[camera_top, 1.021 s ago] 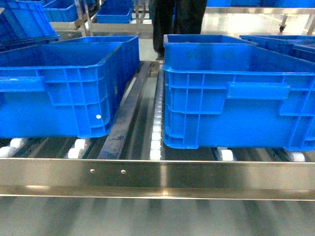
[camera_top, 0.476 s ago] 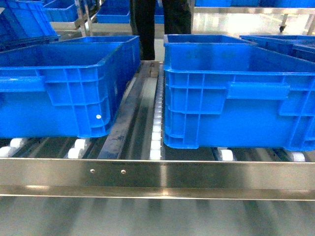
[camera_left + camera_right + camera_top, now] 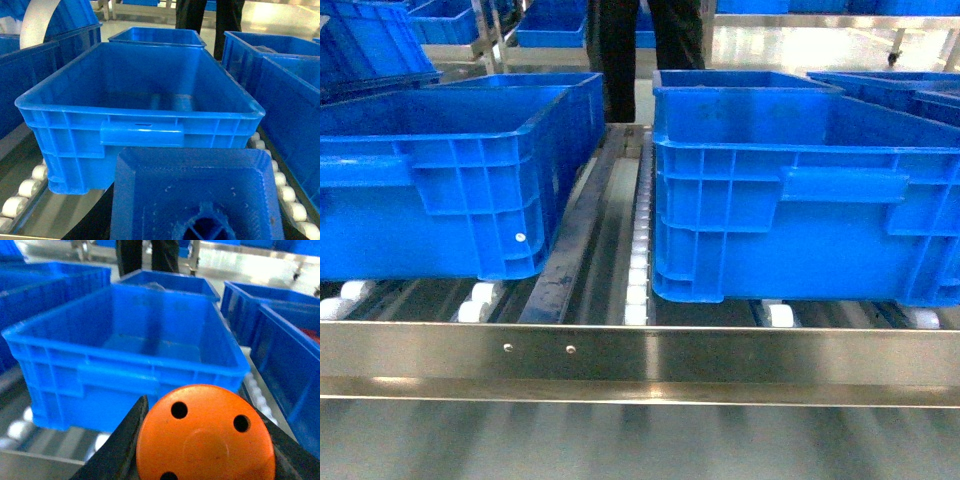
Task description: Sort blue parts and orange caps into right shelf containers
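While the person (image 3: pixel 620 50) behind the right crate (image 3: pixel 800 200) has stepped a little leftward over the last second, we find nothing else altered in the head view: the right crate, the left crate (image 3: pixel 450 190) beside it and the rail (image 3: pixel 640 350) in front of it sit exactly where they were. We read this as a base already parked at the shelf, with the only motion being unrelated to the task.

Neither arm shows in the head view. From the right wrist camera we see the right gripper (image 3: pixel 205 440) with its dark jaws closed against the sides of the cap (image 3: pixel 205 432), which hangs just in front of the right crate and above its near rim, flat holed top toward the lens. From the left wrist camera we see the blue part (image 3: pixel 195 185) filling the lower frame in front of the left crate; the left gripper (image 3: pixel 197 200) shows only as dark edges either side of it, so we judge it clamped on the part.

Both crates look bare as far as we can see in. We judge the drops not yet made; each arm must reach forward over a rim before letting go.
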Controlling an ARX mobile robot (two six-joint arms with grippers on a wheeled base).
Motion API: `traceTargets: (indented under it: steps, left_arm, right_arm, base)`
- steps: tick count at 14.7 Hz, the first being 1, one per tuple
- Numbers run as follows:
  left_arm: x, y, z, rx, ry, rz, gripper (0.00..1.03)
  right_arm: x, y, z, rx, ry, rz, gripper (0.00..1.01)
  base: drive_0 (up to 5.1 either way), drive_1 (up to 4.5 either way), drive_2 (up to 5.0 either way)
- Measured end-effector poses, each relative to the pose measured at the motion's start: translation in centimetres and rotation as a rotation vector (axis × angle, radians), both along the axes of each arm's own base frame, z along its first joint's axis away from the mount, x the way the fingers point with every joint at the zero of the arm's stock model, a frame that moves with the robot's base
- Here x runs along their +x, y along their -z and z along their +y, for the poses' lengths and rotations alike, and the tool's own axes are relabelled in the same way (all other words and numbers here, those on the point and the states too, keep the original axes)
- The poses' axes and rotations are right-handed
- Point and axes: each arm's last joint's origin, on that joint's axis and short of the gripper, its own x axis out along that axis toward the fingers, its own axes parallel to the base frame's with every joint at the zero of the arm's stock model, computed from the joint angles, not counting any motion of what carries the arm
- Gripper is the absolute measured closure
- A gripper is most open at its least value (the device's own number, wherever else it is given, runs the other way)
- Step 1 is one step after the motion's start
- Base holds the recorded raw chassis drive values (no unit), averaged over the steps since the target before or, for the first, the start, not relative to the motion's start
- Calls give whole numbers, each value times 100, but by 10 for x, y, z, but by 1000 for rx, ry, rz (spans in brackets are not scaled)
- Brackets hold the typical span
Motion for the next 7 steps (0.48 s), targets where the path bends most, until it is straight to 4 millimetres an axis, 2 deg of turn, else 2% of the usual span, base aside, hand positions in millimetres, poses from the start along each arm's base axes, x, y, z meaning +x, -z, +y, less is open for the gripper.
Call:
traceTargets:
  steps: [3, 5, 6, 7]
  left_arm:
    - [0, 0, 0, 0, 0, 0, 59]
    - [0, 0, 0, 0, 0, 0, 59]
    - [0, 0, 0, 0, 0, 0, 59]
    - [0, 0, 0, 0, 0, 0, 59]
  right_arm:
    - [13, -17, 1, 24, -7, -54, 58]
    - [59, -40, 9, 46, -18, -125, 58]
    - [98, -48, 14, 55, -26, -104, 58]
    - [136, -48, 21, 54, -45, -72, 48]
  base:
    - [0, 0, 0]
    - [0, 0, 0]
    - [0, 0, 0]
    - [0, 0, 0]
